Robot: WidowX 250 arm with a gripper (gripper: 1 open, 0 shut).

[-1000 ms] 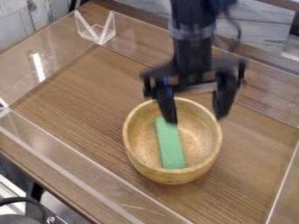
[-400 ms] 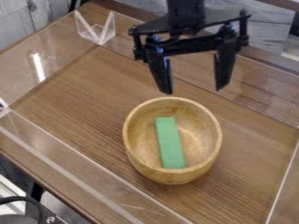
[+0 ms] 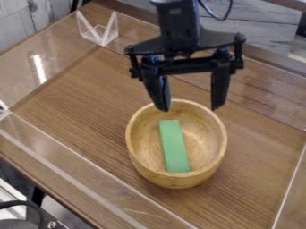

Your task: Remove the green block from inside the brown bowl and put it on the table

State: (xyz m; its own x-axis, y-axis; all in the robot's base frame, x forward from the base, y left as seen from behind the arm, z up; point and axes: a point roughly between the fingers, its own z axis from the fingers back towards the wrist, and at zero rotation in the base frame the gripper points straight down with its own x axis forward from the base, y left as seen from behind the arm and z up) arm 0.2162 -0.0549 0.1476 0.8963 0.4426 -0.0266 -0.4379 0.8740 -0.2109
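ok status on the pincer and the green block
Pincer open, empty, above the brown bowl. Green block flat inside bowl, untouched. Nothing in the way.

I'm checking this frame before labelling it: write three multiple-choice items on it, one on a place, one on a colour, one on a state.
1. Where does the block lie?
A. on the table
B. inside the brown bowl
C. in the tool

2. What colour is the block?
A. red
B. blue
C. green

3. How are the tool's jaws?
A. open, empty
B. shut on the block
C. shut on the rim

Key: B, the green block lies flat in the brown bowl; C, it is bright green; A, the tool hangs above the bowl, fingers spread, holding nothing.
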